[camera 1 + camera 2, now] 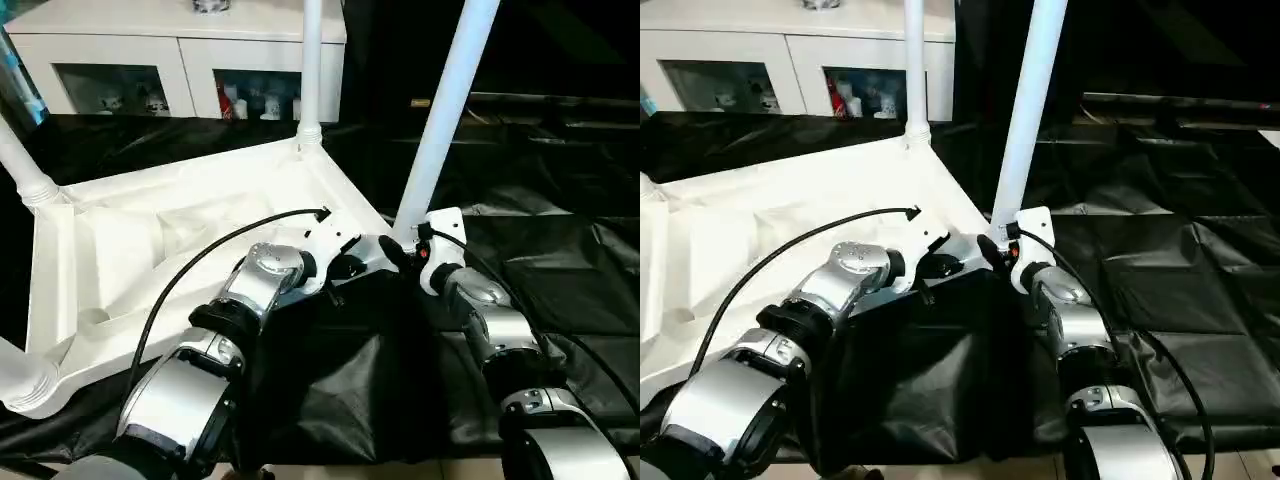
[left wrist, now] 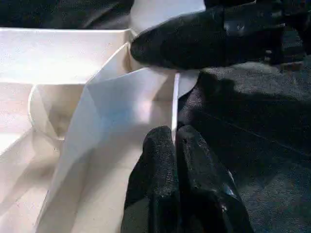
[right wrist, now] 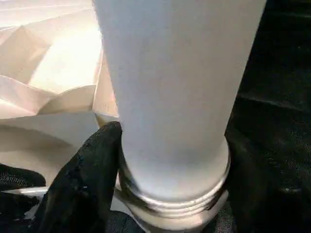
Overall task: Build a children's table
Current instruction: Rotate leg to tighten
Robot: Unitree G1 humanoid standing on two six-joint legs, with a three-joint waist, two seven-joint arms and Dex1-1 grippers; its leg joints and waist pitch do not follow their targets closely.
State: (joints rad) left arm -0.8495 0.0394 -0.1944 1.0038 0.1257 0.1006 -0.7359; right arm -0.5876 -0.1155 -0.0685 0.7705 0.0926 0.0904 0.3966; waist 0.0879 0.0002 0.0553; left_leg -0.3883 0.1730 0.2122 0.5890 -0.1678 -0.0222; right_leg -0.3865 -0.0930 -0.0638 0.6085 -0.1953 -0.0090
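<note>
Black sheeting (image 1: 560, 290) covers the work surface in front of me, creased and glossy, running from the near edge under both forearms.

1. Nearest to me, my left arm reaches forward and inward. The left gripper (image 2: 174, 141) has its two black fingers pressed together on the thin near rim of the children's table (image 1: 150, 250), pinching that white edge between them.
2. My right arm comes in from the right. The right gripper (image 1: 400, 255) sits at the base of the nearest leg (image 1: 445, 110), just beside the left gripper. In the right wrist view one black finger (image 3: 92, 170) lies against the threaded collar (image 3: 180, 199) at the foot of that leg. The right jaws stand partly open.
3. The children's table lies upside down on the sheeting, to the left of centre, ribbed underside facing up. The nearest leg rises from its near right corner, leaning slightly to the right.
4. A second leg (image 1: 311, 60) stands upright in the far corner socket. A third leg (image 1: 22, 160) rises at the left corner, and a fourth leg (image 1: 15, 370) projects at the near left corner.
5. Farthest back, a white cabinet (image 1: 180, 45) with glass doors holds small figurines.
</note>
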